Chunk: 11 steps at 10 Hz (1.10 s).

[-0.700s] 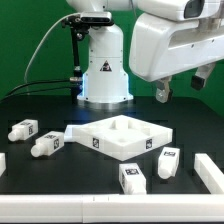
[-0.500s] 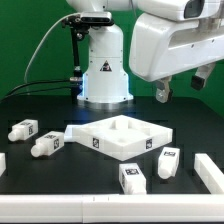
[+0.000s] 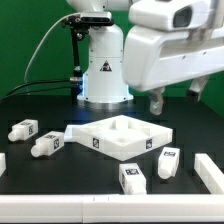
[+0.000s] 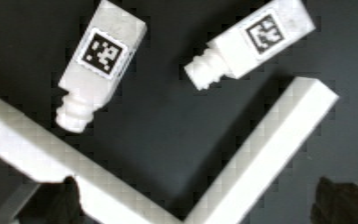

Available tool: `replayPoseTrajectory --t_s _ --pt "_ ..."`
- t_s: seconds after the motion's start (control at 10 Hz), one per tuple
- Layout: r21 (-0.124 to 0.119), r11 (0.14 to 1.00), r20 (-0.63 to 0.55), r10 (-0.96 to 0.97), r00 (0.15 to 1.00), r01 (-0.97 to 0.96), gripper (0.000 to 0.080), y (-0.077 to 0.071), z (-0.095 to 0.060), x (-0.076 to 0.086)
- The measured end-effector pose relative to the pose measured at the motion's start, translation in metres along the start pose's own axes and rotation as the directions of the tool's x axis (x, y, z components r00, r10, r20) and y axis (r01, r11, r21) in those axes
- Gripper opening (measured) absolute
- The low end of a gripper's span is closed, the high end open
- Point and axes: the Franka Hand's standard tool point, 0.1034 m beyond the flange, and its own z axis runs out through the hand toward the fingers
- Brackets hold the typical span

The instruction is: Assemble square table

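The square table's white ribbed top [image 3: 120,138] lies flat mid-table. Four short white tagged legs lie loose around it: two on the exterior view's left [image 3: 24,129] [image 3: 47,145] and two at the front right [image 3: 131,178] [image 3: 168,162]. My gripper [image 3: 176,98] hangs open and empty well above the table, to the right of the top and touching nothing. In the wrist view two legs [image 4: 101,60] [image 4: 247,45] lie on the black surface beyond my gripper [image 4: 197,205], whose dark fingertips [image 4: 51,200] stand far apart.
The white robot base [image 3: 104,70] stands behind the top. Plain white border bars run along the front [image 3: 60,210], the left edge [image 3: 2,162] and the right [image 3: 208,170]. Two bars [image 4: 282,140] [image 4: 43,140] meet in a corner under the wrist camera.
The arm's hand has shifted a little toward the exterior view's left and lower. The jaws stay open; no part has moved.
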Motion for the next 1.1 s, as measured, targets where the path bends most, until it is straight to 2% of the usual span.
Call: replayPoseTrajectory --t_s 0.1,0.2,0.3,0.5,0.6,0.7,0.9,1.0,1.1 --pt "-0.018 1.000 -0.033 0.010 0.999 -0.011 0.0649 0.009 0.012 -0.003" --pt "-0.013 1.000 -0.038 -0.011 0.999 0.011 0.0649 0.020 0.020 -0.008" --pt "-0.005 0.999 -0.037 -0.039 0.999 0.039 0.0649 0.027 0.020 -0.011" --pt "-0.005 0.999 -0.036 -0.036 0.999 0.036 0.0649 0.024 0.021 -0.010" --pt "-0.018 1.000 -0.059 -0.026 0.998 0.025 0.0649 0.028 0.027 -0.009" --pt "-0.032 0.999 -0.077 -0.007 0.997 0.005 0.0649 0.035 0.048 -0.016" --pt "-0.045 0.999 -0.091 0.010 0.996 -0.014 0.0649 0.052 0.076 -0.022" --pt "-0.037 0.999 -0.084 0.022 0.996 -0.026 0.0649 0.052 0.092 -0.024" --pt "-0.034 0.999 -0.084 0.024 0.996 -0.027 0.0649 0.048 0.098 -0.023"
